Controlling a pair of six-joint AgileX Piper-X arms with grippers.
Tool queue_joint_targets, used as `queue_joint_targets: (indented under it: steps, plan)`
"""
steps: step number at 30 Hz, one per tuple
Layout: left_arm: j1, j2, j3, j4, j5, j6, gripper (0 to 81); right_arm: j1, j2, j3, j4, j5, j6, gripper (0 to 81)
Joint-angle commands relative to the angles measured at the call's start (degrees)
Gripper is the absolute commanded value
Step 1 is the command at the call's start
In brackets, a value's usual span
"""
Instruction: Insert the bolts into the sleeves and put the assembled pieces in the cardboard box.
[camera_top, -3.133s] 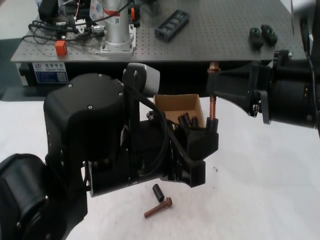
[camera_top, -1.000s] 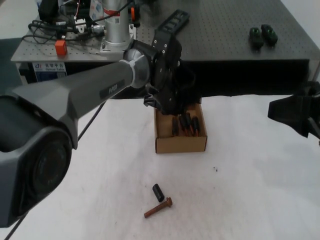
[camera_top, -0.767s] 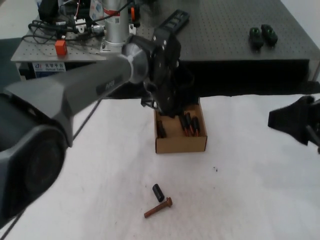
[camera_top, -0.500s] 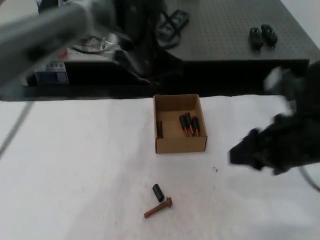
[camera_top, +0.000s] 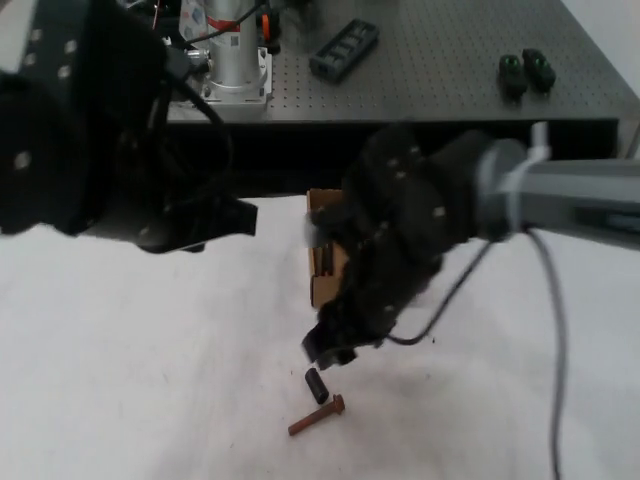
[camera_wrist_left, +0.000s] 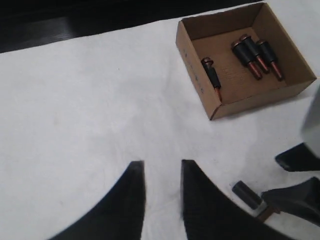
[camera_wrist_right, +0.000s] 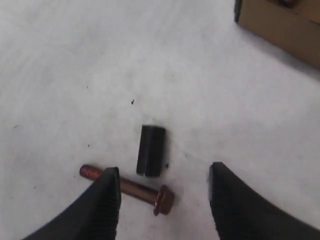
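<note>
My right gripper (camera_wrist_right: 165, 172) hangs wide open over the black sleeve (camera_wrist_right: 151, 157) and the copper bolt (camera_wrist_right: 130, 189) just beside it on the white worktop (camera_wrist_right: 60, 75); my left gripper (camera_wrist_left: 162, 165) is a little open (holding nothing)

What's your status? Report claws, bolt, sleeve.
Left claw open, empty. Right claw open over copper bolt and black cylindrical sleeve, loose on white cloth. Nothing in the way.

high: cardboard box (camera_top: 322, 288) mostly hidden behind right arm (camera_top: 420, 220) | left wrist: bolt (camera_wrist_left: 265, 214) largely behind right fingers (camera_wrist_left: 295, 194)
</note>
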Motion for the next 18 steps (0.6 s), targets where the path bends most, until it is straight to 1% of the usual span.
queue_joint_targets:
  steps: [1, 7, 10, 13, 18]
  plan:
    - [0.11, -0.93, 0.6, -0.55, -0.57, 1.8, 18.9, 0.83, 1.79, -2.41, 1.16, 0.69, -2.23, 39.3]
    - [0.11, -1.28, 0.78, 1.07, -0.57, 3.92, 18.9, 3.11, 7.11, -6.58, 4.56, 5.33, -4.64, 39.3]
    - [0.11, -1.28, 0.78, 1.38, -0.57, 3.92, 18.9, 3.56, 8.23, -6.64, 5.78, 5.54, -5.59, 37.0]
    - [0.11, -1.28, 0.78, 1.38, -0.57, 3.92, 18.9, 3.65, 8.82, -6.64, 5.95, 5.54, -5.57, 30.3]
    - [0.11, -1.28, 0.78, 1.46, -0.57, 3.92, 18.9, 3.7, 8.8, -6.64, 4.4, 6.84, -5.57, 15.9]
